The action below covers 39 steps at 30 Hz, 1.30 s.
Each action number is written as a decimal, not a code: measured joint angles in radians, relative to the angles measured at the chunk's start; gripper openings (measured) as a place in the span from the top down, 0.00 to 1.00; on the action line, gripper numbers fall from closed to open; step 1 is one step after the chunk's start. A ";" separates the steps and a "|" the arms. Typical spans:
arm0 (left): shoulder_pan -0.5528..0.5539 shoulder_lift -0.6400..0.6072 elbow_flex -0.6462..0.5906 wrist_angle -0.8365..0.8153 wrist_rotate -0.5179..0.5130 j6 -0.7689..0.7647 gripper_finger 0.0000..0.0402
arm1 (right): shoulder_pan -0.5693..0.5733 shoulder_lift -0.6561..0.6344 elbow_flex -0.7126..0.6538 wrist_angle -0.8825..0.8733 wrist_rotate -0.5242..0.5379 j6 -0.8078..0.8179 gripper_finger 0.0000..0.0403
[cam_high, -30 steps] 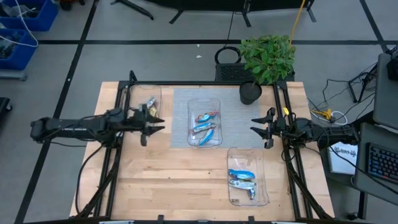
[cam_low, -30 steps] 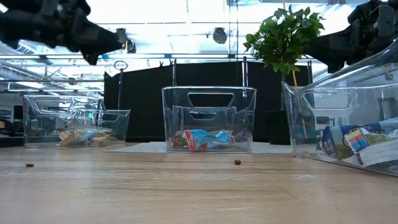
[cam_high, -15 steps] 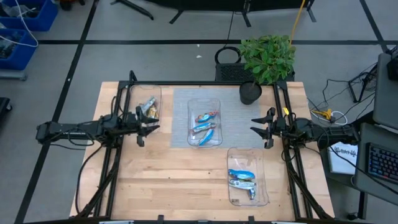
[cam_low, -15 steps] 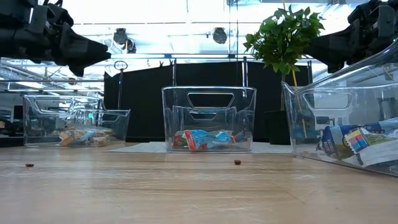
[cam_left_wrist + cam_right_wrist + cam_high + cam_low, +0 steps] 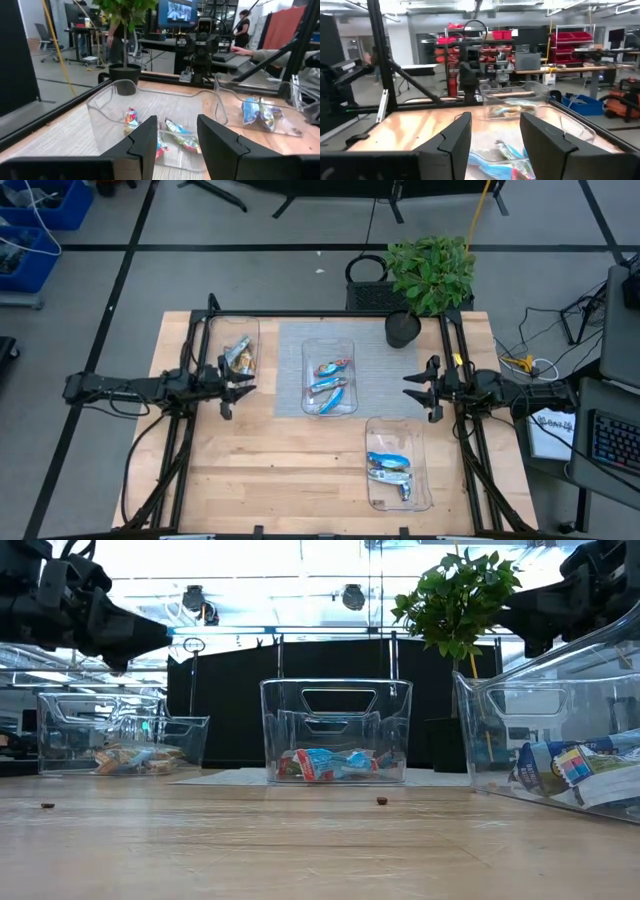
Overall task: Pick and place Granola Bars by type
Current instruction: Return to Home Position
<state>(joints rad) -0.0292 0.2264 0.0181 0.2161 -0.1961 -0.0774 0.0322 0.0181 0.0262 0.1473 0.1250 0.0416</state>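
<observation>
Hovering spread, left claw (image 5: 240, 388) and right claw (image 5: 411, 389) flank central granola bars (image 5: 329, 385) lying seemingly slantwise.

Tan bars (image 5: 238, 355): a small cluster in tan-gold and silvery wrappers, lying flat and overlapping in the left tray (image 5: 232, 320), at 10 o'clock from the table's middle; exact count unclear.
Blue-and-red bars (image 5: 330, 380): about three shiny wrappers, blue with red ends, lying flat at slightly different angles, one behind another along the centre tray (image 5: 330, 340), at 12 o'clock.
Blue and silver bars (image 5: 390, 467): two or three, a blue one on the far side and silver-grey ones just beside it, touching, on the floor of the near tray (image 5: 398, 423), at 5 o'clock.
Loose bars: all the bars in sight lie inside trays.
</observation>
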 joint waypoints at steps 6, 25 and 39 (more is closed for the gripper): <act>-0.029 0.000 0.000 -0.054 -0.052 -0.012 0.65 | 0.000 0.000 0.000 -0.002 0.005 0.024 0.60; -0.130 0.000 0.000 -0.076 -0.145 -0.013 0.64 | 0.003 0.000 0.000 -0.082 -0.192 0.052 0.60; -0.130 0.000 0.000 -0.135 -0.145 -0.049 0.64 | 0.003 0.000 0.000 -0.069 -0.205 0.049 0.60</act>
<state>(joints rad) -0.1589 0.2268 0.0181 0.0814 -0.3414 -0.1261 0.0357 0.0181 0.0265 0.0784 -0.0799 0.0906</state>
